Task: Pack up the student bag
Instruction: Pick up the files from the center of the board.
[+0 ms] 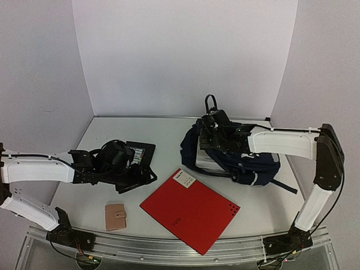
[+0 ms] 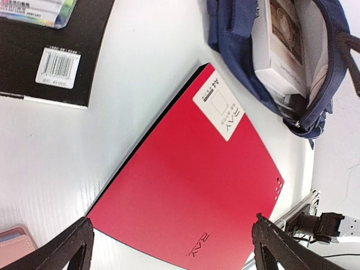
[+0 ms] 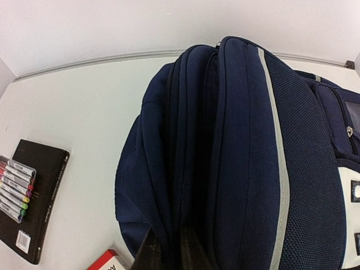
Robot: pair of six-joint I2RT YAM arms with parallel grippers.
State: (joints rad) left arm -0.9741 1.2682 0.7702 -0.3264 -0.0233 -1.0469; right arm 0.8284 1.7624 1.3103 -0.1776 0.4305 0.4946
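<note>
The student bag [image 1: 247, 160], dark navy with a grey stripe [image 3: 275, 146], lies at the right of the table, its mouth open toward the middle. White books [image 2: 281, 39] show inside it. My right gripper [image 1: 211, 134] is at the bag's top edge. In the right wrist view its fingertips [image 3: 149, 253] stand close together with a fold of navy fabric pinched between them. My left gripper [image 2: 171, 247] hangs wide open over the near part of a red notebook [image 2: 191, 180], and nothing is between its fingers [image 2: 67, 247].
The red notebook [image 1: 190, 209] lies flat at front centre. A small pink wallet [image 1: 115, 216] sits to its left. A black book [image 1: 143, 152] carrying a pack of coloured markers [image 3: 14, 188] lies by the left arm. White walls enclose the back and sides.
</note>
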